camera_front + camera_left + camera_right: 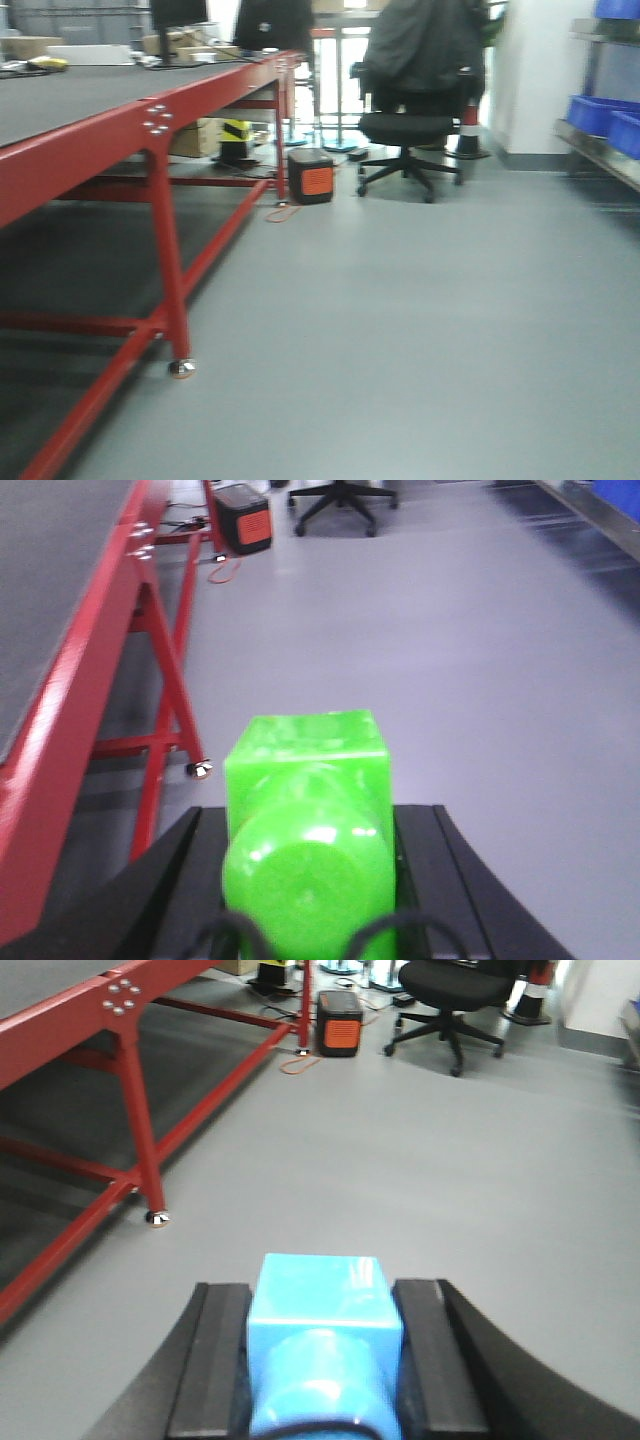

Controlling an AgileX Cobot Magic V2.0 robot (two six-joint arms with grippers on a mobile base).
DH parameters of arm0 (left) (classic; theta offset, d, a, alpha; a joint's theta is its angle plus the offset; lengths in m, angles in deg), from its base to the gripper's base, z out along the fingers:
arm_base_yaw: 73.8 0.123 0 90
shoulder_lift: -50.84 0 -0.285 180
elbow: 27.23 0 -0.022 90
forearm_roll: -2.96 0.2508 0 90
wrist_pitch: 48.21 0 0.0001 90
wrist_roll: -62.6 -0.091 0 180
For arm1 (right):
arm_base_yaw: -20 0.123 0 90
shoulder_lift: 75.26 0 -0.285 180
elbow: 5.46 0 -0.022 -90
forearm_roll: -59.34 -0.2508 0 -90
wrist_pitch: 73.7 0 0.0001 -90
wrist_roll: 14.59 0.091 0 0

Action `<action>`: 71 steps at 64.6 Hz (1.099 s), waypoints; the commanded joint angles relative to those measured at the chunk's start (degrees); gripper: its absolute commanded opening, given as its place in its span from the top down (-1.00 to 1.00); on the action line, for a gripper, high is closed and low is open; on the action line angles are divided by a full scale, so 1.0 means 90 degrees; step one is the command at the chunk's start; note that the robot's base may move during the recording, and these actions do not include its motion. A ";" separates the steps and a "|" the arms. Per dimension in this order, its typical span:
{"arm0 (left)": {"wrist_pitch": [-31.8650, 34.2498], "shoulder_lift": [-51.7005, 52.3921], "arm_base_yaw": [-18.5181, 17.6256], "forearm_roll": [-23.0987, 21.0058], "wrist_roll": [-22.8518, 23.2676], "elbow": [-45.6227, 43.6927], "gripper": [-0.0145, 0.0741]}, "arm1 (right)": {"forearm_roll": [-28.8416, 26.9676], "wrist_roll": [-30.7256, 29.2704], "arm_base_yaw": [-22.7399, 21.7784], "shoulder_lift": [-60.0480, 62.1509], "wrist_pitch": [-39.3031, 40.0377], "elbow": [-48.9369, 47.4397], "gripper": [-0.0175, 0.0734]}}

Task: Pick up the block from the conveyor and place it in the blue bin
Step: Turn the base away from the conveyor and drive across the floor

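Note:
My left gripper (308, 825) is shut on a bright green block (307, 780) and holds it in the air above the grey floor. My right gripper (322, 1310) is shut on a light blue block (322, 1300), also above the floor. The conveyor's dark grey belt (70, 95) in its red frame (110, 135) stands at the left in the front view; it also shows in the left wrist view (50, 590) and its frame in the right wrist view (60, 1015). Blue bins (600, 113) sit on a shelf at the far right. Neither gripper shows in the front view.
A black office chair (410, 130) stands ahead by the doorway. An orange and black box (311, 176) sits on the floor beside the conveyor's leg. A red conveyor leg with a foot (181, 366) stands near left. The grey floor (400, 330) stretches between conveyor and shelf.

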 commanded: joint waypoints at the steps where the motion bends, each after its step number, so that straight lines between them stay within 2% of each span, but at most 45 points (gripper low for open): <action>1: 0.0119 0.0030 -0.0025 -0.0014 0.0046 -0.0062 0.92 | 0.0029 -0.0032 0.0015 0.0032 0.0093 -0.0068 0.95; 71: 0.0119 0.0030 -0.0025 -0.0014 0.0046 -0.0062 0.92 | 0.0029 -0.0032 0.0015 0.0032 0.0093 -0.0068 0.95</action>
